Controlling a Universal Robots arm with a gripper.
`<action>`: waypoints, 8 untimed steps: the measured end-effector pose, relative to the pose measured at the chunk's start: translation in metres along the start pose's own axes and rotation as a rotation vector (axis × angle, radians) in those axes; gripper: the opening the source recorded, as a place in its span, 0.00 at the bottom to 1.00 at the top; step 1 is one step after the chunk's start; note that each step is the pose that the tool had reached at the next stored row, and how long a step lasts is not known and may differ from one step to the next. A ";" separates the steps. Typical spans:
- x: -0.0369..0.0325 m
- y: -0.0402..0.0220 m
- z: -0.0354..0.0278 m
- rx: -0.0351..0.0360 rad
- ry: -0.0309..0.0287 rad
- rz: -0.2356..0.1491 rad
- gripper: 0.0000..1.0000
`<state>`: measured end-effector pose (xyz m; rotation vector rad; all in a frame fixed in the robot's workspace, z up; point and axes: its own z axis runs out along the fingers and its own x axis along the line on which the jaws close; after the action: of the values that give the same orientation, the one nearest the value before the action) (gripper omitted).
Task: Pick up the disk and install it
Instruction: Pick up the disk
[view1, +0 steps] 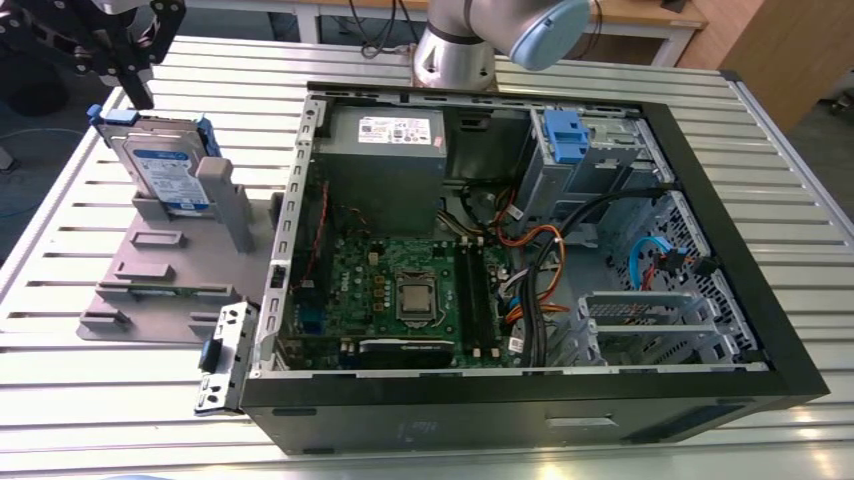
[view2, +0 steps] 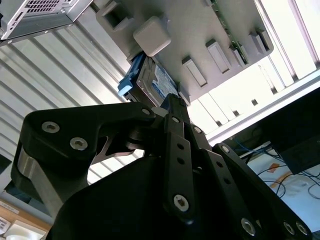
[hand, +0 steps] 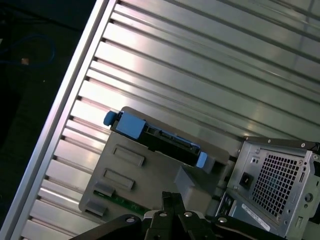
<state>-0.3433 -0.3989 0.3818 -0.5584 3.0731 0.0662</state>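
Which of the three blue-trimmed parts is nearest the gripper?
The disk, standing on edge in the grey holder outside the case, right by the gripper. The latch sits inside the case; the bracket lies at its corner.

Silver arm tube (view1: 451, 60), pale blue joint cap (view1: 547, 30); matte black gripper (view2: 172, 102) linkage bars (view2: 176, 150), silver screws (view2: 181, 202).

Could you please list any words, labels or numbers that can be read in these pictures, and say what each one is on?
No print here can be read.
Blue-and-white label on the disk: too small.
White sticker on the grey metal box: too small.
Pale sticker on the rear of the computer case: blurred.
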 end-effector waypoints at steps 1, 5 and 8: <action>0.0000 0.0000 0.0000 -0.0001 0.0000 -0.003 0.11; 0.0000 0.0000 0.0000 -0.0003 0.0005 -0.013 0.11; 0.0000 0.0000 0.0000 -0.0005 0.0008 -0.021 0.11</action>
<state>-0.3433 -0.3989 0.3818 -0.5901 3.0675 0.0666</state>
